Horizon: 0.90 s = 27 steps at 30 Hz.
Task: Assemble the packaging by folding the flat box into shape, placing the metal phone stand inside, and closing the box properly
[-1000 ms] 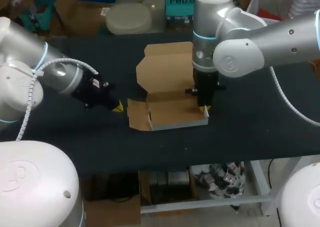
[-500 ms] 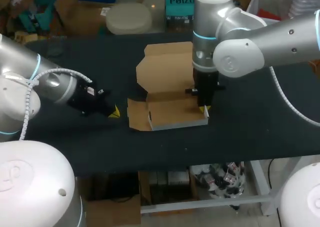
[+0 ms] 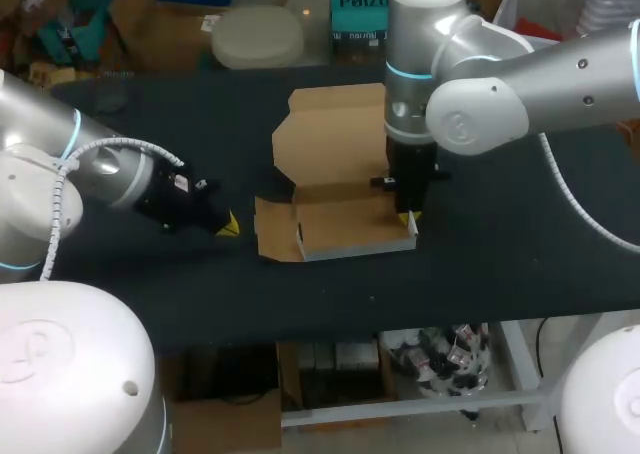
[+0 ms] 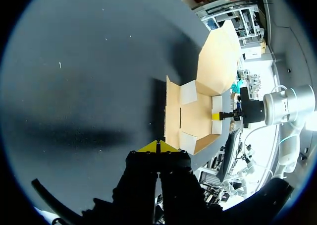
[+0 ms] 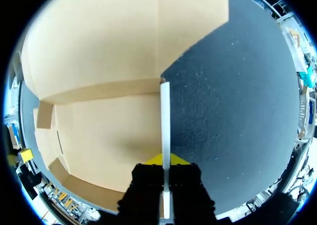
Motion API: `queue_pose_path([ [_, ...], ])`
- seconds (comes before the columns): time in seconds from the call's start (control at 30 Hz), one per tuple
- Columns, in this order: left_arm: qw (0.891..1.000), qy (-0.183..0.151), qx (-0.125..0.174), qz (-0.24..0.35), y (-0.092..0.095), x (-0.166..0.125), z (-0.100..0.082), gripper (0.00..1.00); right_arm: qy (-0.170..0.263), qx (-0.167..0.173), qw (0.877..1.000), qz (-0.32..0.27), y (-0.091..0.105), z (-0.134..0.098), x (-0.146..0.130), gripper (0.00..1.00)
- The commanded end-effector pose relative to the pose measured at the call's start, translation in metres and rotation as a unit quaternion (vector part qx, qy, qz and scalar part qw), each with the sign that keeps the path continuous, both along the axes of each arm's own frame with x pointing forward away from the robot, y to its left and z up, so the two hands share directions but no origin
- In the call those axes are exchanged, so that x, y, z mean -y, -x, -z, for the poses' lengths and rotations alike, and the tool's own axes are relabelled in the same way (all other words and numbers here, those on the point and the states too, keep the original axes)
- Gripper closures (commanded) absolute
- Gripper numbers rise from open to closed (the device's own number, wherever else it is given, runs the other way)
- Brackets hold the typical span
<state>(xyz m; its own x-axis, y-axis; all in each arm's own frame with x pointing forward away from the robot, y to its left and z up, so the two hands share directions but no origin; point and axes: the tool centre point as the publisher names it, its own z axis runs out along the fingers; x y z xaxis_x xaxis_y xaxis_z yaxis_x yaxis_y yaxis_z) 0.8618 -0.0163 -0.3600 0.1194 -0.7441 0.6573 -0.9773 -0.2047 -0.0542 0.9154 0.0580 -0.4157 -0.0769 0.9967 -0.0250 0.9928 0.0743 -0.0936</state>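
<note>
1. Step in hand, as I judge it: folding the box (image 3: 335,214) into shape. The walls are only partly up, nothing is inside and the lid is open.
2. Right gripper (image 3: 408,217): clamped on the box's right side wall (image 5: 165,116), one finger on each side, holding it upright.
3. Left gripper (image 3: 230,224): near the box's left side but apart from it. Its yellow tips are pressed together and it holds nothing.
4. Next move, my guess: the left gripper goes to the left flap (image 3: 272,229), which lies out flat, and has to raise and tuck it while the right keeps its wall steady. A slip could shift the tray.
5. Box: cardboard, brown inside and white outside, mid-table (image 3: 520,244). The front wall (image 3: 355,246) is standing, and the lid panel (image 3: 330,139) is standing up behind the tray.
6. Metal phone stand: not visible in any view.
</note>
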Motion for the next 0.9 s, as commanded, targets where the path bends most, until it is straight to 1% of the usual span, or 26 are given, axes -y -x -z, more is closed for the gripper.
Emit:
queue_pose_path([
  [0.03,1.0,0.004,-0.002,0.005,-0.003,-0.002,0.005,1.0,0.002,-0.002,1.0,0.0,-0.001,-0.001,-0.001,1.0],
  [0.13,1.0,0.014,0.002,0.011,-0.005,-0.003,0.01,1.0,0.002,-0.002,1.0,0.0,-0.001,-0.001,-0.001,1.0],
  [0.17,1.0,0.023,0.005,0.016,-0.006,-0.003,0.011,1.0,0.002,-0.002,1.0,0.0,-0.001,-0.001,-0.001,1.0],
  [0.3,0.999,0.031,0.01,0.021,-0.011,-0.006,0.015,1.0,0.002,-0.002,1.0,0.0,-0.001,-0.001,-0.001,1.0],
  [0.43,0.999,0.035,0.016,0.026,-0.014,-0.009,0.017,1.0,0.002,-0.002,1.0,0.0,-0.001,-0.001,-0.001,1.0],
  [0.67,0.998,0.041,0.024,0.036,-0.023,-0.003,0.028,1.0,0.002,-0.002,1.0,0.0,-0.001,-0.001,-0.001,1.0],
  [0.7,0.998,0.047,0.025,0.037,-0.024,-0.003,0.029,1.0,0.002,-0.002,1.0,0.0,-0.001,-0.001,-0.001,1.0],
  [0.9,0.998,0.051,0.028,0.038,-0.027,0.001,0.035,1.0,0.002,-0.002,1.0,0.0,-0.001,-0.001,-0.001,1.0],
])
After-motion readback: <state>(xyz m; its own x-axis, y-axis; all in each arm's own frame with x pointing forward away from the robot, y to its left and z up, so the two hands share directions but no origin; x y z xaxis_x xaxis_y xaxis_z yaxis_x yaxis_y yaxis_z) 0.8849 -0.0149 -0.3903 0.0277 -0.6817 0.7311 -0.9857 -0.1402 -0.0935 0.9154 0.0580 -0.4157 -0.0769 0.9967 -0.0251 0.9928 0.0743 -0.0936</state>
